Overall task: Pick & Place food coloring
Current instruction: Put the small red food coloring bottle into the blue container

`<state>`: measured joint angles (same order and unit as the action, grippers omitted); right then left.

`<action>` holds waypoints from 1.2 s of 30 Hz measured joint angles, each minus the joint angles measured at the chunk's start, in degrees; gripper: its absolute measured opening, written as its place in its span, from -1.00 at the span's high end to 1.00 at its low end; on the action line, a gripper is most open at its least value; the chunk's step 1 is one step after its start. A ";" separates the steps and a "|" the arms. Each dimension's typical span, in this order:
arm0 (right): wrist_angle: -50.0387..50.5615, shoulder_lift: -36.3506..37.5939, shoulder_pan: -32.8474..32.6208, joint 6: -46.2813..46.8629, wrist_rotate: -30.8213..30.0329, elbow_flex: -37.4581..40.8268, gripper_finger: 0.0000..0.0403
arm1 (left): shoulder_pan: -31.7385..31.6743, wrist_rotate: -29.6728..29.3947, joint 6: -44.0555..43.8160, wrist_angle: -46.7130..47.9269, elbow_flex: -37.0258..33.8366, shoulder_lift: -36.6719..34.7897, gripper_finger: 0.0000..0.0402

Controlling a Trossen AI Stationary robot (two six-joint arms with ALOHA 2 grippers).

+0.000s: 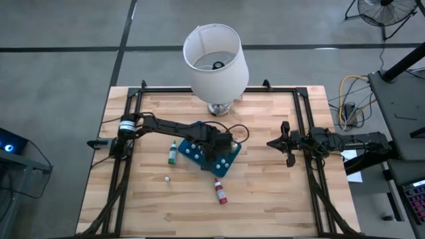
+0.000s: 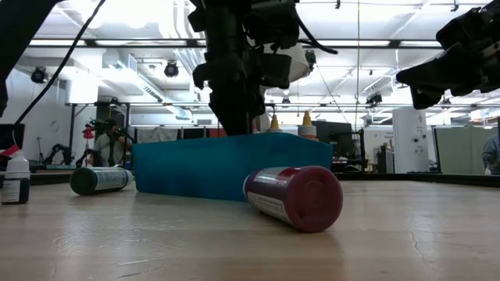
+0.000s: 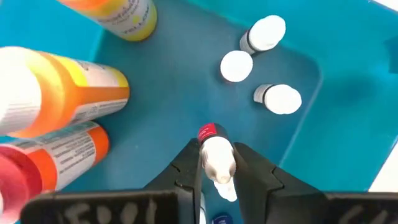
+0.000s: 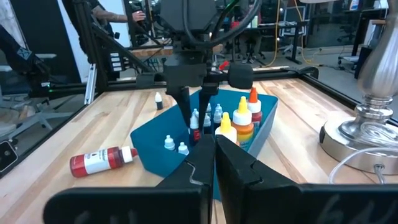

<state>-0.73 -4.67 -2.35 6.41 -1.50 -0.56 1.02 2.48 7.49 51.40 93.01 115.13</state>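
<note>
A teal tray (image 1: pixel 226 166) lies mid-table holding several small white-capped food coloring bottles (image 3: pixel 268 34) and taller orange and yellow ones (image 4: pixel 244 121). My left gripper (image 3: pixel 217 165) points down into the tray, shut on a small red bottle (image 3: pixel 214 149). A green bottle (image 1: pixel 172 153) lies on its side left of the tray. A red bottle (image 1: pixel 220 192) lies on its side in front of it. A tiny white-capped bottle (image 1: pixel 167 178) stands on the wood. My right gripper (image 4: pixel 214 158) stays shut and empty at the table's right side. My left gripper pinches the small red bottle by its pale upper part (image 3: pixel 219 163) between the two fingers. The fingers come from above, pointing steeply down. The bottle stays upright, its red lower end (image 3: pixel 208 132) below the fingertips over the tray's floor.
A white-shaded lamp (image 1: pixel 216 60) with a metal base (image 4: pixel 367 134) stands at the far edge behind the tray, its cable coiled at its base. A black frame (image 1: pixel 305 126) runs along the table's sides. Bare wood lies in front of the tray and to its right.
</note>
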 joint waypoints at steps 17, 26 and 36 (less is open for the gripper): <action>-0.02 0.01 0.00 0.00 -0.01 0.00 0.96 | 2.91 -0.01 3.43 0.66 1.03 -1.77 0.77; 0.00 0.00 0.00 0.00 0.00 0.00 0.96 | 5.00 0.02 3.57 2.45 0.44 -1.77 0.77; 0.00 0.00 0.00 0.00 0.00 0.00 0.96 | 6.31 0.02 4.85 1.68 -1.47 -1.77 0.77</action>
<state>-0.73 -4.67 -2.34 6.41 -1.51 -0.56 7.32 2.50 12.34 53.08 91.54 113.36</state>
